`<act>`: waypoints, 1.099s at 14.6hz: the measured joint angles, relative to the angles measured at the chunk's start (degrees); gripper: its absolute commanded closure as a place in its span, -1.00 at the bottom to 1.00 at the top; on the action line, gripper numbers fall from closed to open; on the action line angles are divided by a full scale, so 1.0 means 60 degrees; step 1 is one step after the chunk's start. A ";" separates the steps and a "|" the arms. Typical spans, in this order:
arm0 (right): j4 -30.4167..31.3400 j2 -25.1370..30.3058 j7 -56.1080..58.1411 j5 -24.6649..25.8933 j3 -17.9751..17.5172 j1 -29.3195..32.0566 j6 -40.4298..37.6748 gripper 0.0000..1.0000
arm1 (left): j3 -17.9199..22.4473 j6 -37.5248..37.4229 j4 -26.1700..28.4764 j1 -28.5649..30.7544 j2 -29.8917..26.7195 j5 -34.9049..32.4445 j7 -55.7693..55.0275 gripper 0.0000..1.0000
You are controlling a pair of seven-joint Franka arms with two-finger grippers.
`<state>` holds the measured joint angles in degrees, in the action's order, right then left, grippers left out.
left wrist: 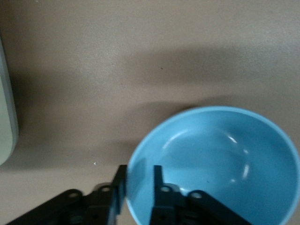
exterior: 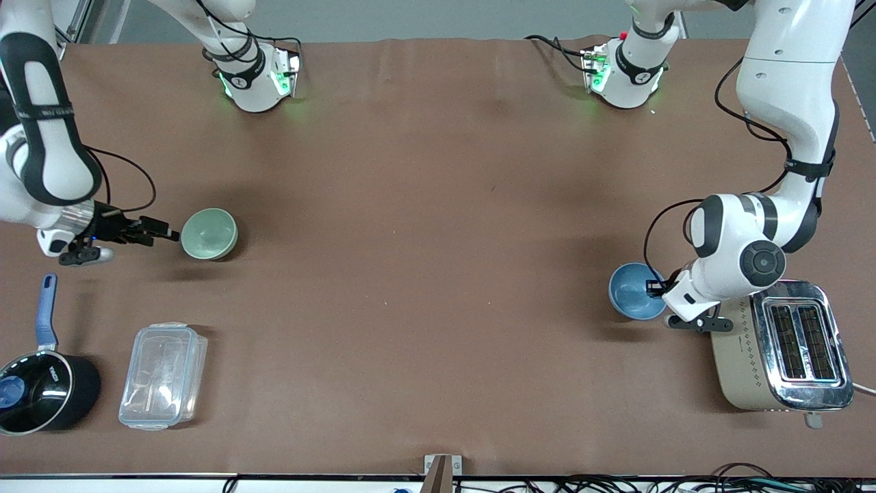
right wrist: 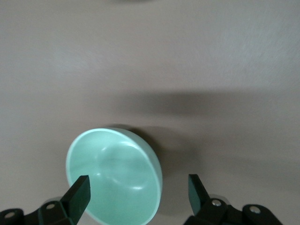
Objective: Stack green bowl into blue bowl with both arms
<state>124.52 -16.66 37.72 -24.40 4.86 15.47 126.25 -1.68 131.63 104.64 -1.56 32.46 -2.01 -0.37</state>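
A: Brown table (exterior: pixel 424 226) is seen from above. Green bowl (exterior: pixel 209 234) sits toward the right arm's end, blue bowl (exterior: pixel 636 291) toward the left arm's end, beside the toaster (exterior: pixel 780 346).

B: Jaws status?

A: Right gripper (exterior: pixel 161 231) is spread wide just beside the green bowl's rim, nothing held. Left gripper (left wrist: pixel 139 180) is narrowed across the blue bowl's rim, one finger (left wrist: pixel 158 176) inside, one outside; not yet pinched.

B: Step?

A: Grasping, judged. Next, both grippers' jaws must be closed on the rims, then both bowls brought together.

saucepan (exterior: pixel 44 394) cut off, toaster (left wrist: pixel 7 122) mostly in view
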 measured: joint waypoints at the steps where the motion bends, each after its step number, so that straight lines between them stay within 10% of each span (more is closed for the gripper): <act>1: 0.0080 -0.0184 0.0005 -0.0009 -0.0008 0.0000 0.0088 -0.70 | -0.0005 0.0001 -0.0099 -0.0008 0.0061 0.0057 -0.0222 0.99; 5: 0.0461 -0.0343 0.0030 -0.0014 -0.0035 -0.0015 0.0168 -0.17 | -0.0544 -0.0207 -0.0687 -0.0081 0.0061 0.0193 -0.1634 0.99; 8: 0.0527 -0.0468 0.0034 -0.0015 -0.0063 -0.0031 0.0212 0.99 | -0.1678 -0.0230 -0.1031 -0.0182 0.0061 0.0299 -0.3317 0.99; 16: 0.0275 -0.0506 0.0094 -0.0025 -0.0076 -0.0034 0.0368 0.99 | -0.2953 -0.0239 -0.1961 -0.2035 0.0464 0.0304 -0.7084 0.99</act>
<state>126.17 -19.70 38.28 -24.54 4.40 15.26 128.46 -19.40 130.20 92.88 -13.77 35.25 -0.19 -42.88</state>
